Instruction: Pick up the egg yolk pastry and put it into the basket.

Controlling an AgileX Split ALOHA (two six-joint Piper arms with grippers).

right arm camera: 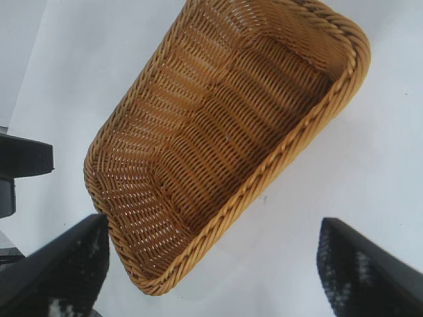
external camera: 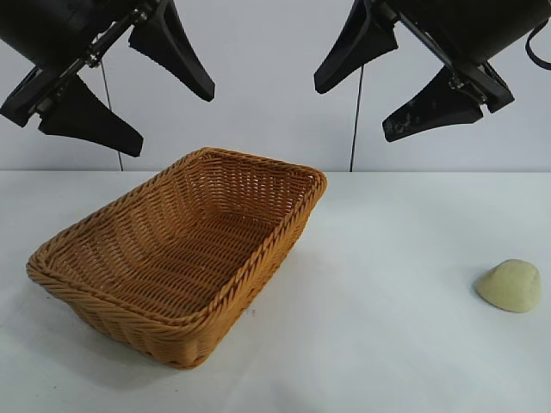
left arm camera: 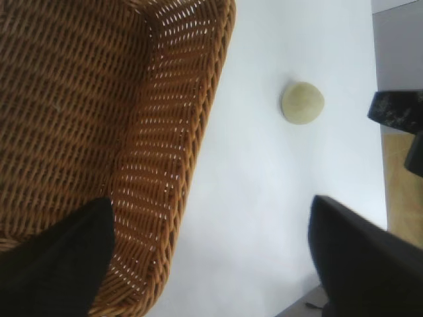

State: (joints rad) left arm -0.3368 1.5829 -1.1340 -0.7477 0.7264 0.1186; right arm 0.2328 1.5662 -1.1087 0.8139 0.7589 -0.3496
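Both grippers hang high above the white table point(external camera: 387, 344), fingers spread wide and holding nothing: left gripper point(external camera: 129, 82) over the basket's side, right gripper point(external camera: 400, 77) opposite. Nearest, the orange-brown rectangular woven wicker basket point(external camera: 185, 258) sits left; the small pale yellow-cream domed egg yolk pastry point(external camera: 510, 285) lies well apart, far right.

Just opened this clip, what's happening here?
Nothing is being handled yet. The left hand and right hand both hang open, high above the table. The egg yolk pastry lies on the table at the right arm's side, well apart from the basket, which has nothing in it.
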